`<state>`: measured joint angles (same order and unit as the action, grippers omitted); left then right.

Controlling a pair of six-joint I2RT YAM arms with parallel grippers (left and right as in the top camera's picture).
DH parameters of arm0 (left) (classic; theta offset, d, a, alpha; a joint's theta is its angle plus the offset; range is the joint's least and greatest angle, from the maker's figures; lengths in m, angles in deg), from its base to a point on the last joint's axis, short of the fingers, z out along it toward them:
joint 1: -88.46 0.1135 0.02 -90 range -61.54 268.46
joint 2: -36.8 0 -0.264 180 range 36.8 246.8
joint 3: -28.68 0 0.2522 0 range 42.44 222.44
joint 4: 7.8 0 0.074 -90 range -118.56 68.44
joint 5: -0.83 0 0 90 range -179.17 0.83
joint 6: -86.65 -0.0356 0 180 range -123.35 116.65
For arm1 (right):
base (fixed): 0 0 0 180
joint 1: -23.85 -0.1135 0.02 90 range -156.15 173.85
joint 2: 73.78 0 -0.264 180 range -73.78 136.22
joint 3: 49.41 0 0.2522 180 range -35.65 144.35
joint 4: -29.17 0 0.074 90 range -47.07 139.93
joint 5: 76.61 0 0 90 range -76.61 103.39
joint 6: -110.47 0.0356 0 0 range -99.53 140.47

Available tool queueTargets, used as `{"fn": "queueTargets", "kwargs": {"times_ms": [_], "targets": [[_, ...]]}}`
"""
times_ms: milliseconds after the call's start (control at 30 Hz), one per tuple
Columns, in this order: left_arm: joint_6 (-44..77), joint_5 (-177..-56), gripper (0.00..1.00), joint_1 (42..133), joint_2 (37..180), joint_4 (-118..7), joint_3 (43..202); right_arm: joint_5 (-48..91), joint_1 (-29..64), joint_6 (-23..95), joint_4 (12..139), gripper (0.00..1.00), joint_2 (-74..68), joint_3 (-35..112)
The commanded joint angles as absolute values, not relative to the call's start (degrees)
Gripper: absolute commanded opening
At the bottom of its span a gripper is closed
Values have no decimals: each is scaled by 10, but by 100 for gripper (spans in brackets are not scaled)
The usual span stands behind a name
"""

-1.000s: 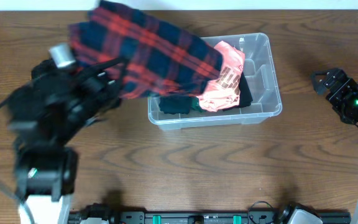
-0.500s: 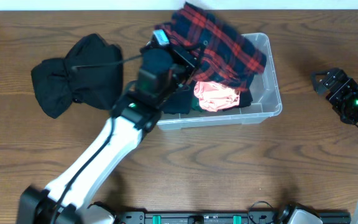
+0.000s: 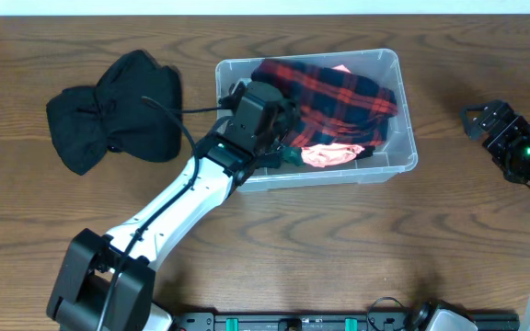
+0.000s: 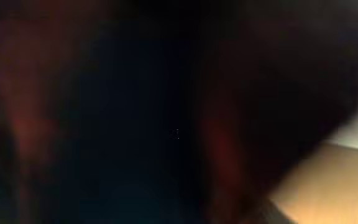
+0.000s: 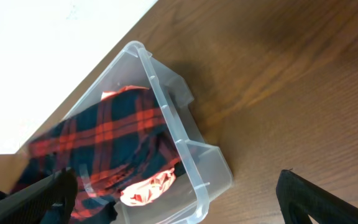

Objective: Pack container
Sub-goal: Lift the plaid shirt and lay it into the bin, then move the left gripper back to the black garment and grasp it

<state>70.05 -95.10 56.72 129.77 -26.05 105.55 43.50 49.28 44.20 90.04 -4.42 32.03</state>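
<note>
— What's new?
— The plaid shirt (image 3: 343, 92), aloft a second ago, now lies in the container (image 3: 401, 119) at one o'clock. Left gripper (image 3: 270, 115) buried in cloth; we cannot tell its jaws.
— Right gripper (image 3: 475, 121)?
— Three o'clock, gaping, empty. We judge the black garment (image 3: 109, 110) next.

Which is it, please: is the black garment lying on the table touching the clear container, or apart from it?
Apart. The overhead view shows a strip of bare table between the black garment and the left wall of the container.
</note>
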Motion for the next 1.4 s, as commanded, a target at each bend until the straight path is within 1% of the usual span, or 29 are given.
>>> {"fn": "queueTargets", "kwargs": {"times_ms": [0,167,200,300,367,400,533,600,700,833,967,1167,1367], "targets": [[609,-946,53,585,1265,-311,1062,442,497,447,901,99,-44,322],[512,-920,53,628,1200,-424,1062,442,497,447,901,99,-44,322],[494,-911,55,640,1181,-446,1062,442,497,447,901,99,-44,322],[426,-897,64,683,1125,-499,1062,442,497,447,901,99,-44,322],[387,-898,70,728,1090,-538,1062,442,497,447,901,99,-44,322],[379,-898,72,748,1080,-554,1062,442,497,447,901,99,-44,322],[354,-912,87,870,1061,-620,1062,442,497,447,901,99,-44,322],[328,-950,90,942,1071,-631,1062,442,497,447,901,99,-44,322],[306,-1019,92,1041,1102,-629,1062,442,497,447,901,99,-44,322],[271,-1093,93,1161,1170,-609,1062,442,497,447,901,99,-44,322],[247,-1153,94,1248,1256,-573,1062,442,497,446,901,99,-44,322],[232,-1248,95,1316,1367,-482,1062,442,497,447,901,99,-44,322],[219,-1245,97,1333,1432,-408,1062,442,497,447,901,99,-44,322]]}}
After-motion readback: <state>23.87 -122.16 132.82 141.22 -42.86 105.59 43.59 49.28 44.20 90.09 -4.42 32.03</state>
